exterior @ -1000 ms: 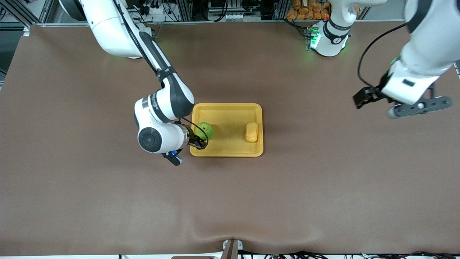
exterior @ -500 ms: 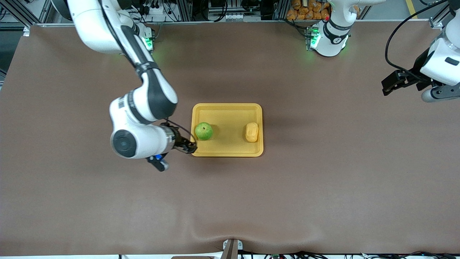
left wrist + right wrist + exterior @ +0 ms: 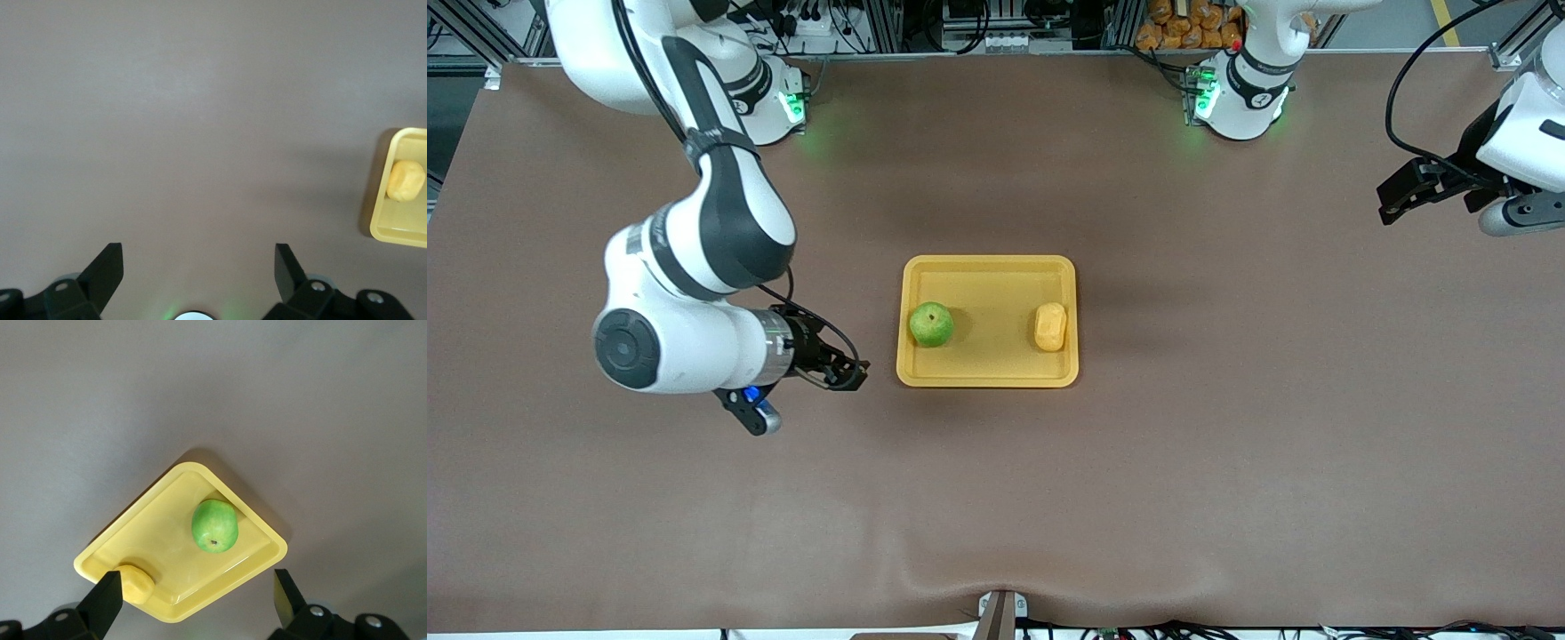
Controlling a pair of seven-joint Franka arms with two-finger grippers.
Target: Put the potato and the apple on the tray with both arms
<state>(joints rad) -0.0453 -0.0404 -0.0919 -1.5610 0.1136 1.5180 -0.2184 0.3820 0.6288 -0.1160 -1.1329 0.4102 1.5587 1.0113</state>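
The yellow tray [image 3: 987, 267] lies mid-table. The green apple [image 3: 931, 324] sits in it at the right arm's end, and the yellow-orange potato [image 3: 1050, 326] sits in it at the left arm's end. My right gripper [image 3: 847, 371] is open and empty, over bare table beside the tray. Its wrist view shows the tray [image 3: 160, 533], the apple [image 3: 215, 525] and the potato [image 3: 137, 583] between the spread fingers of the gripper [image 3: 197, 597]. My left gripper [image 3: 1396, 196] is open and empty, raised over the table's left-arm end. The left wrist view [image 3: 198, 267] shows the tray's corner [image 3: 377, 230] and the potato [image 3: 406, 181].
The brown table mat [image 3: 996, 498] is bare around the tray. The arms' green-lit bases [image 3: 1232, 98] stand along the edge farthest from the front camera, with cables and frames past them.
My right gripper rose away from the apple in the tray and drew back toward the right arm's end. My left arm swung farther toward its own end of the table.
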